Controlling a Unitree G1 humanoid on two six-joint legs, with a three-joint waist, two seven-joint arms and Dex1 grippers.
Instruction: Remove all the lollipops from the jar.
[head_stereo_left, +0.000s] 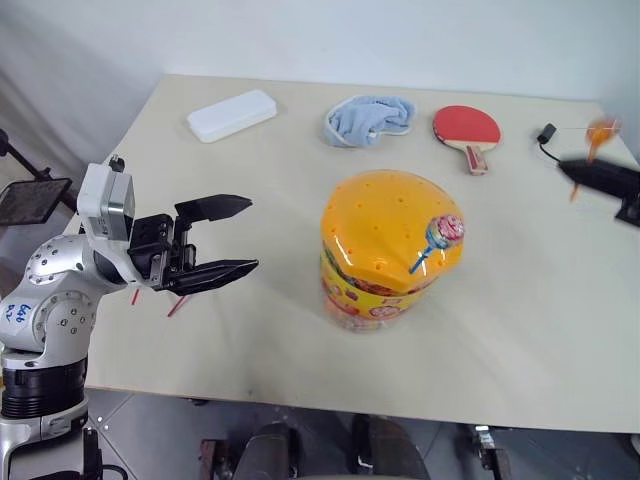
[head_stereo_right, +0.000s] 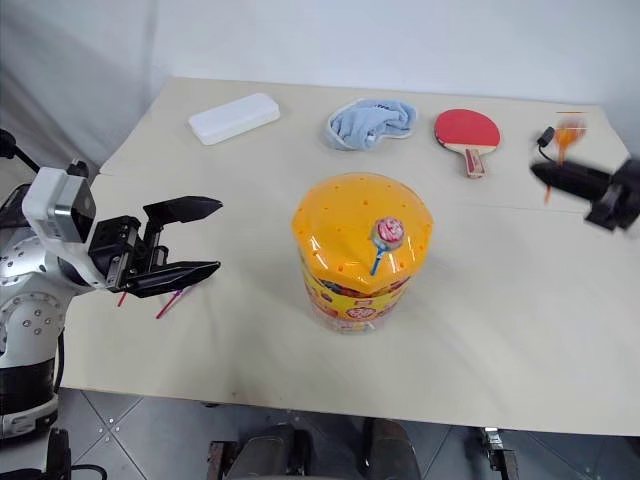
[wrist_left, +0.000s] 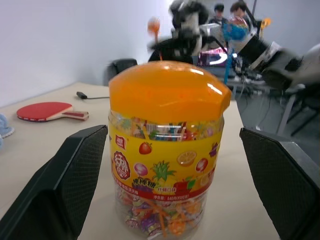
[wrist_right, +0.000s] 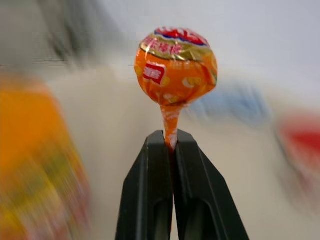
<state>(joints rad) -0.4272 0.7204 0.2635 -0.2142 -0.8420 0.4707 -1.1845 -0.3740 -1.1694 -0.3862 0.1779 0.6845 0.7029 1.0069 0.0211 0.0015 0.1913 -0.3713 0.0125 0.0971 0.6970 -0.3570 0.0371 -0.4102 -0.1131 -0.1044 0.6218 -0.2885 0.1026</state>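
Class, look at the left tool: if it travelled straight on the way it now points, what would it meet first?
Most likely the jar: the left tool is open and aimed at its labelled side, the body framed between both fingers.

Clear plastic jar (head_stereo_left: 385, 250) with orange dotted lid mid-counter (head_stereo_left: 520, 330) — blue-pink lollipop (head_stereo_left: 440, 235) planted in it; left pincer (head_stereo_left: 235, 238) gapes beside it — right pincer (head_stereo_left: 585, 175) grips an orange lollipop (head_stereo_left: 601, 133).
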